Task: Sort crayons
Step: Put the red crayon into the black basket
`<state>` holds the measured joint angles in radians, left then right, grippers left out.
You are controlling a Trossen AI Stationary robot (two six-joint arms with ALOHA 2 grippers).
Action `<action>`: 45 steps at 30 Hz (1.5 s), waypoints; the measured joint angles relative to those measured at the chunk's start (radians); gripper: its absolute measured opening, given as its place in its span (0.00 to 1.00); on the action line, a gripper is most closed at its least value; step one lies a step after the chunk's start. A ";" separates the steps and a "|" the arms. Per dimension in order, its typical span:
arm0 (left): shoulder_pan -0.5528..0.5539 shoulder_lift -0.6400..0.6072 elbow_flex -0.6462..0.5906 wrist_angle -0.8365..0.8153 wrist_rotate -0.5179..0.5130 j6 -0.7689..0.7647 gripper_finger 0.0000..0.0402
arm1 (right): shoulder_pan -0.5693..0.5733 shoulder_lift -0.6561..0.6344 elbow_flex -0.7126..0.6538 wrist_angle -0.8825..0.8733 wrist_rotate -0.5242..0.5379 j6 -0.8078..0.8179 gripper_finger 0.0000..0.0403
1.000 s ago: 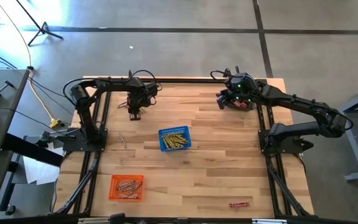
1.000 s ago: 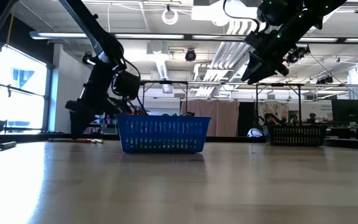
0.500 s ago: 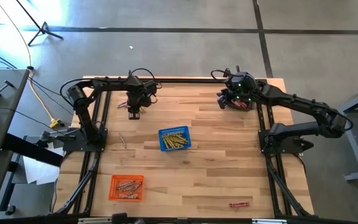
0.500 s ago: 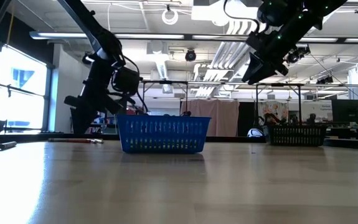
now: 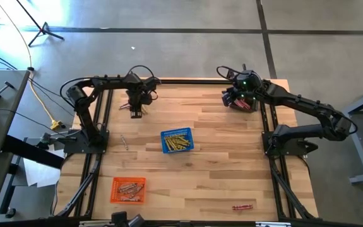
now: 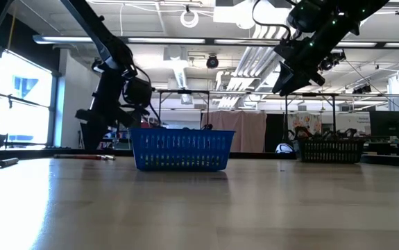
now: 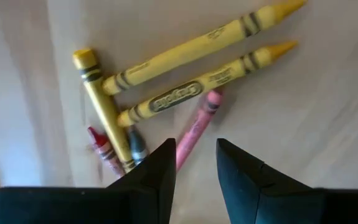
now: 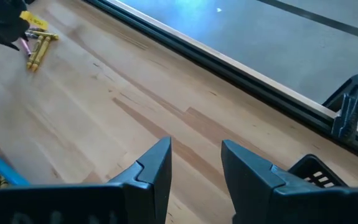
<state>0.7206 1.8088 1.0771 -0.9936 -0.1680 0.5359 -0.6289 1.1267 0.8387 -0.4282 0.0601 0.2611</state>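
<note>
a: wooden tabletop (image 5: 219, 157) first. what could go wrong on it?

b: biggest risk is the crayon pile (image 7: 179, 106) at the upper left of the high frame. the left end effector (image 7: 194, 165) hangs just over it, fingers parted and holding nothing. yellow, pink and red sticks lie crossed and touching, so a close could take two colours at once or roll one away.

a: and the right arm?

b: the right end effector (image 8: 194, 168) is at the upper right of the high frame, above the dark basket (image 8: 319, 174), also open and empty. little risk there, i'd judge.

a: other crayons?

b: yellow ones in the blue basket (image 5: 177, 140) at centre, reddish ones in the orange basket (image 5: 129, 189) lower left, one red stray (image 5: 243, 206) at the bottom edge.

a: what's hard to make out?

b: the dark basket's contents, hidden under the arm. a small thing (image 5: 124, 142) left of the blue basket is too small to name. one dark crayon in the pile is half covered.
</note>
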 joint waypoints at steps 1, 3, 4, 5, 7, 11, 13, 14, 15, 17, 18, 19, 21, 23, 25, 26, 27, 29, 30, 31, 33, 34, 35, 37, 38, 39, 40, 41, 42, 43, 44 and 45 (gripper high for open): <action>0.004 0.000 0.000 0.002 0.018 0.001 0.26 | 0.000 0.000 0.000 0.000 0.000 0.000 0.31; 0.013 0.000 0.000 0.004 0.040 0.008 0.26 | 0.000 0.000 0.000 0.000 0.000 0.000 0.31; 0.017 0.000 0.000 0.005 0.043 0.008 0.26 | 0.000 0.000 0.000 0.000 0.000 0.000 0.31; 0.021 0.000 0.000 0.006 0.044 0.008 0.26 | 0.000 0.000 0.000 0.000 0.000 0.000 0.31; 0.028 0.000 0.000 0.007 0.044 0.008 0.26 | 0.000 0.000 0.000 0.000 0.000 0.000 0.31; 0.041 0.000 0.000 0.008 0.045 0.010 0.26 | 0.000 0.000 0.000 0.000 0.000 0.000 0.31; 0.048 0.000 0.000 0.008 0.046 0.019 0.26 | 0.000 0.000 0.000 0.000 0.000 0.000 0.31; 0.052 0.000 0.000 0.008 0.047 0.022 0.26 | 0.000 0.000 0.000 0.000 0.000 0.000 0.31; 0.054 0.000 0.000 0.008 0.047 0.024 0.26 | 0.000 0.000 0.000 0.000 0.000 0.000 0.31; 0.057 0.006 0.000 0.008 0.047 0.021 0.26 | 0.000 0.000 0.000 0.000 0.000 0.000 0.31; 0.057 0.012 0.000 0.008 0.047 0.013 0.26 | 0.000 0.000 0.000 0.000 0.000 0.000 0.31; 0.057 0.021 0.000 0.008 0.045 0.001 0.26 | 0.000 0.000 0.000 0.000 0.000 0.000 0.31; 0.057 0.043 0.000 0.007 0.032 -0.009 0.26 | 0.000 0.000 0.000 0.000 0.000 0.000 0.31; 0.055 0.056 0.004 0.005 0.023 -0.027 0.26 | 0.000 0.000 0.000 0.000 0.000 0.000 0.31; 0.055 0.065 0.005 0.002 0.020 -0.039 0.26 | 0.000 0.000 0.000 0.000 0.000 0.000 0.31; 0.055 0.068 0.005 0.001 0.021 -0.044 0.26 | 0.000 0.000 0.000 0.000 0.000 0.000 0.31; 0.055 0.068 0.005 -0.001 0.021 -0.046 0.26 | 0.000 0.000 0.000 0.000 0.000 0.000 0.31; 0.055 0.069 0.004 -0.005 0.021 -0.053 0.25 | 0.000 0.000 0.000 0.000 0.000 0.000 0.31; 0.056 0.069 0.004 -0.011 0.022 -0.053 0.24 | 0.000 0.000 0.000 0.000 0.000 0.000 0.31; 0.056 0.070 0.003 -0.019 0.025 -0.053 0.23 | 0.000 0.000 0.000 0.000 0.000 0.000 0.31; 0.055 0.071 0.003 -0.030 0.026 -0.055 0.19 | 0.000 0.000 0.000 0.000 0.000 0.000 0.31; 0.053 0.071 0.003 -0.038 0.030 -0.056 0.16 | 0.000 0.000 0.000 0.000 0.000 -0.004 0.31; 0.050 0.072 0.003 -0.047 0.035 -0.062 0.13 | 0.000 0.000 0.000 0.000 0.000 -0.008 0.31; 0.048 0.072 0.002 -0.062 0.061 -0.091 0.05 | 0.000 0.000 0.000 0.000 0.000 -0.014 0.31; 0.046 0.072 0.002 -0.069 0.078 -0.116 0.03 | 0.000 0.000 0.000 0.000 0.000 -0.015 0.31; 0.043 0.072 0.002 -0.076 0.096 -0.139 0.02 | 0.000 0.000 0.000 0.000 0.000 -0.016 0.31; 0.038 0.072 0.001 -0.085 0.114 -0.156 0.02 | 0.000 0.000 0.000 0.000 0.000 -0.016 0.31; 0.030 0.072 -0.001 -0.095 0.132 -0.167 0.02 | 0.000 0.000 0.000 0.000 0.000 -0.016 0.31; 0.021 0.073 -0.002 -0.107 0.148 -0.176 0.02 | 0.000 0.000 0.000 0.000 0.000 -0.018 0.31; 0.013 0.073 -0.002 -0.117 0.160 -0.184 0.02 | 0.000 0.000 0.000 0.000 0.000 -0.019 0.31; 0.005 0.073 -0.002 -0.127 0.171 -0.192 0.01 | 0.000 0.000 0.000 0.000 0.000 -0.019 0.31; -0.004 0.070 -0.003 -0.141 0.181 -0.205 0.01 | 0.000 0.000 0.000 0.000 0.000 -0.018 0.31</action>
<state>0.7162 1.8788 1.0737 -1.1348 0.0132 0.3311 -0.6289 1.1267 0.8383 -0.4278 0.0604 0.2430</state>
